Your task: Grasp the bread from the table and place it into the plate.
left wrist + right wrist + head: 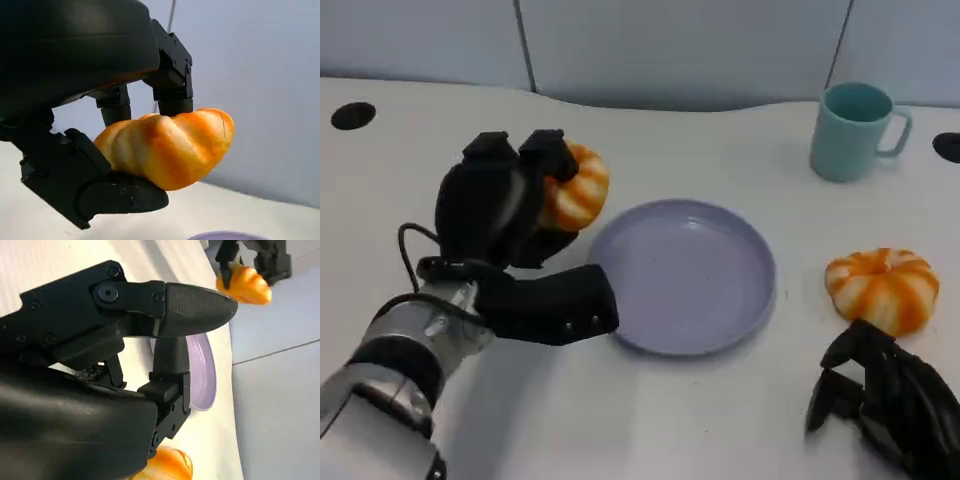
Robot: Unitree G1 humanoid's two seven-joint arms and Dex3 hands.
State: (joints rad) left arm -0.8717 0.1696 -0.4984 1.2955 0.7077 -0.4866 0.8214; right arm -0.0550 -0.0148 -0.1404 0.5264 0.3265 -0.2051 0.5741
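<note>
My left hand (pixel 505 215) grips an orange-and-white striped bread (pixel 576 186) and holds it above the table, just left of the lavender plate (pixel 690 280). In the left wrist view the bread (pixel 170 150) sits between the fingers above and the thumb below, with the plate's rim (pixel 225 235) beneath. A second striped bread (pixel 882 288) lies on the table right of the plate. My right hand (pixel 885 400) rests at the front right, just in front of that bread, with its fingers closed and nothing in them. The right wrist view shows that hand (pixel 150 340), the plate (pixel 202 372) and the held bread (pixel 245 285).
A teal mug (pixel 855 130) stands at the back right. Two dark round holes (pixel 353 115) (pixel 948 147) mark the white table near its far edges. A grey partition wall runs behind the table.
</note>
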